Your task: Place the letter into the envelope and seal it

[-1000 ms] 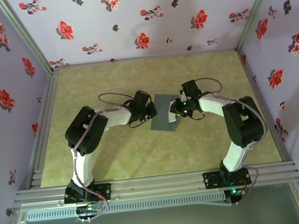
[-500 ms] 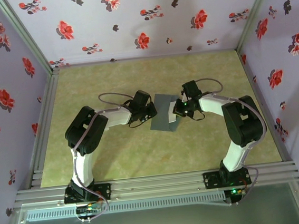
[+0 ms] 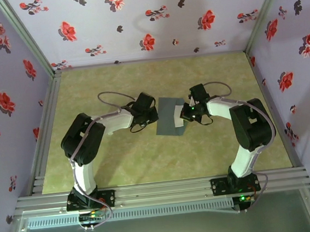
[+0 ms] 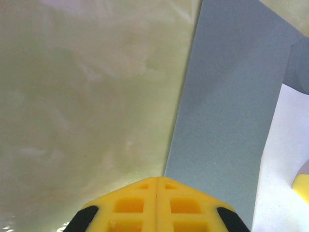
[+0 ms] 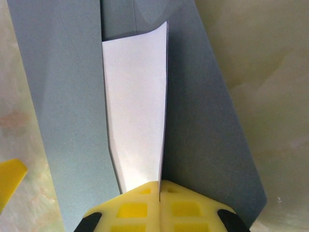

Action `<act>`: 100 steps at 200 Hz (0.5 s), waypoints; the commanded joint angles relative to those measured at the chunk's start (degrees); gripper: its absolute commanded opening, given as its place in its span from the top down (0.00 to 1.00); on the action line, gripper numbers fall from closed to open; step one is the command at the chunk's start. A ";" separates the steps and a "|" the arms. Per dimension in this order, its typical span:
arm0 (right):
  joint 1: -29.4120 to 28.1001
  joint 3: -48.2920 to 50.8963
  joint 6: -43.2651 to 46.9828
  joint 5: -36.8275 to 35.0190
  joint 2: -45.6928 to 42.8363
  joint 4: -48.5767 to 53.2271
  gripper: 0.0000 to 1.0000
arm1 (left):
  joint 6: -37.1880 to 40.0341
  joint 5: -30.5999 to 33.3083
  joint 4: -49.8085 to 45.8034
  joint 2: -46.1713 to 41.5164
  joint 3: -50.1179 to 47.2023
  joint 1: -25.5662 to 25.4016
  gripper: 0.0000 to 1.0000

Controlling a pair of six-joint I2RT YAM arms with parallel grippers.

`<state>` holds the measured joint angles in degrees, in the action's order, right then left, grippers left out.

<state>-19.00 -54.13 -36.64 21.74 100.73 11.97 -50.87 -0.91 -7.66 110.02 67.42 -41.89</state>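
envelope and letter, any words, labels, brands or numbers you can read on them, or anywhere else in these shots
None: no readable text in any view.
envelope: plain grey, nothing printed on the face that shows.
letter: the part that shows is blank white.
walls: flower pattern only, no words or signs.

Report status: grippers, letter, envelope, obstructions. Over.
Left gripper shut at edge of flat slate-grey paper envelope. Right gripper shut on white paper letter, lying over envelope. Nothing blocking.
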 commanded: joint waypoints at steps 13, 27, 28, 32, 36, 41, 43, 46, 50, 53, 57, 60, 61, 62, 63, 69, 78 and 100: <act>0.42 0.17 1.64 1.27 1.34 -0.06 1.00 | 3.88 2.75 -4.75 1.02 2.77 0.17 1.00; 0.43 -0.01 2.09 1.50 1.43 0.16 1.00 | 4.50 2.47 -5.30 2.30 3.74 0.14 1.00; 0.45 0.03 2.10 1.53 1.37 0.12 1.00 | 4.57 2.44 -5.32 2.30 3.80 0.14 1.00; 0.44 -0.01 2.23 1.68 1.33 0.03 1.00 | 4.76 2.35 -5.30 2.57 3.98 0.15 1.00; 0.45 0.00 2.31 1.78 1.34 0.03 1.00 | 4.94 2.28 -5.33 2.80 4.18 0.14 1.00; 0.42 -0.01 2.50 1.87 1.27 -0.02 1.00 | 4.99 2.19 -5.39 3.18 4.43 0.14 1.00; 0.43 -0.01 2.55 2.01 1.30 0.01 1.00 | 5.10 2.19 -5.42 3.23 4.53 0.14 1.00; 0.46 -0.01 2.59 2.14 1.27 -0.01 1.00 | 5.20 2.17 -5.42 3.44 4.73 0.14 1.00; 0.46 -0.08 2.69 2.26 1.32 -0.08 1.00 | 5.45 2.06 -5.47 3.61 4.96 0.14 1.00; 0.44 -0.10 2.74 2.30 1.31 -0.10 1.00 | 5.60 2.10 -5.52 3.85 5.20 0.10 1.00; 0.45 -0.06 2.84 2.32 1.33 -0.14 1.00 | 5.70 2.05 -5.63 4.11 5.51 0.14 1.00; 0.41 -0.09 2.88 2.34 1.34 -0.15 1.00 | 5.89 2.01 -5.76 4.33 5.76 0.14 1.00; 0.44 -0.14 2.84 2.39 1.37 -0.13 1.00 | 5.93 1.94 -5.82 4.42 5.87 0.18 1.00; 0.45 -0.16 2.87 2.41 1.43 -0.11 1.00 | 5.99 1.91 -5.84 4.51 5.92 0.16 1.00; 0.45 -0.18 2.92 2.42 1.42 -0.11 1.00 | 6.02 1.89 -5.90 4.55 6.03 0.15 1.00; 0.43 -0.25 3.01 2.50 1.52 -0.10 1.00 | 6.41 1.89 -6.11 5.04 6.56 0.14 1.00; 0.46 -0.42 3.22 3.00 1.70 -0.21 1.00 | 7.01 1.84 -6.37 5.81 7.46 0.14 1.00; 0.46 -0.86 3.57 3.65 2.20 -0.02 1.00 | 8.60 1.80 -7.09 7.13 9.35 0.14 1.00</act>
<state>-19.00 -54.15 -34.81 24.01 101.51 11.75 -45.63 0.01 -12.51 115.20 73.87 -41.85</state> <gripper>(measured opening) 0.050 0.058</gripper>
